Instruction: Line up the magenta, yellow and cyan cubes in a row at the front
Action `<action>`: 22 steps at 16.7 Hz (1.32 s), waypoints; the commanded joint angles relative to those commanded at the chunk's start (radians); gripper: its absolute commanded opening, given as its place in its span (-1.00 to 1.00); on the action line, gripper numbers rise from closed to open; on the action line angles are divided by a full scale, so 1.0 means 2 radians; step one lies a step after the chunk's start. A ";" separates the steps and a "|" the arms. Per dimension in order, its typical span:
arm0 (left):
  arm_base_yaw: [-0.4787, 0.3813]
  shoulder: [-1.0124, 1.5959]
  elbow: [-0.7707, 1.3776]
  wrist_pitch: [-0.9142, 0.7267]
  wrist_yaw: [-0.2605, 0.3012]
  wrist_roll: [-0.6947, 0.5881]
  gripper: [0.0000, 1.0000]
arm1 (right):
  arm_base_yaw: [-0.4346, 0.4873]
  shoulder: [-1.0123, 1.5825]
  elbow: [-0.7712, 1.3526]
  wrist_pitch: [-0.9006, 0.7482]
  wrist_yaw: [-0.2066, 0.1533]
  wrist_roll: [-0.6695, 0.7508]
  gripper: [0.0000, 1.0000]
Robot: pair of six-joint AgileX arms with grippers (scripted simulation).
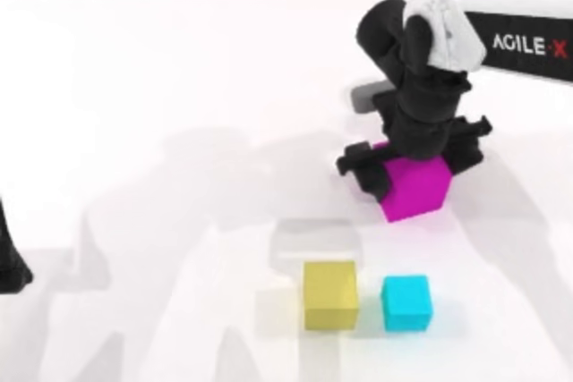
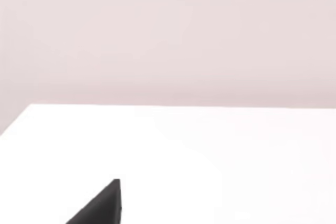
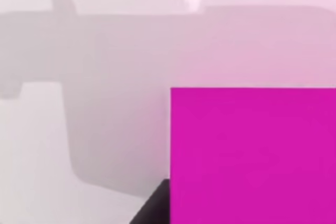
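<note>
While the left arm sits parked at the tabletop's (image 1: 134, 87) left edge, the right claw (image 1: 414, 165) is down over the magenta cube (image 1: 416, 187), its fingers either side of it; whether they grip it I cannot tell. Nearer the front, the yellow cube (image 1: 330, 294) stands just beside the cyan cube (image 1: 407, 302).

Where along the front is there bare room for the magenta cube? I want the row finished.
Bare table lies left of the yellow cube and right of the cyan cube. Crowded: behind them, where the right gripper sits over the magenta cube.
</note>
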State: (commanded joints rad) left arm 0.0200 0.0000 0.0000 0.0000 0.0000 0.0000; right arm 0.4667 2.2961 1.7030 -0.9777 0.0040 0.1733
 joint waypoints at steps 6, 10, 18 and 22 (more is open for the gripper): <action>0.000 0.000 0.000 0.000 0.000 0.000 1.00 | -0.001 -0.004 0.002 -0.003 0.001 0.000 -1.00; 0.000 0.000 0.000 0.000 0.000 0.000 1.00 | 0.001 -0.018 0.045 -0.061 0.001 0.000 -1.00; 0.000 0.000 0.000 0.000 0.000 0.000 1.00 | 0.000 -0.035 0.087 -0.120 0.000 0.000 -1.00; 0.000 0.000 0.000 0.000 0.000 0.000 1.00 | 0.027 -0.025 0.108 -0.130 0.001 0.035 -1.00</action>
State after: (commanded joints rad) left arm 0.0200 0.0000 0.0000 0.0000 0.0000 0.0000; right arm 0.5197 2.2470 1.9181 -1.2378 0.0053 0.2438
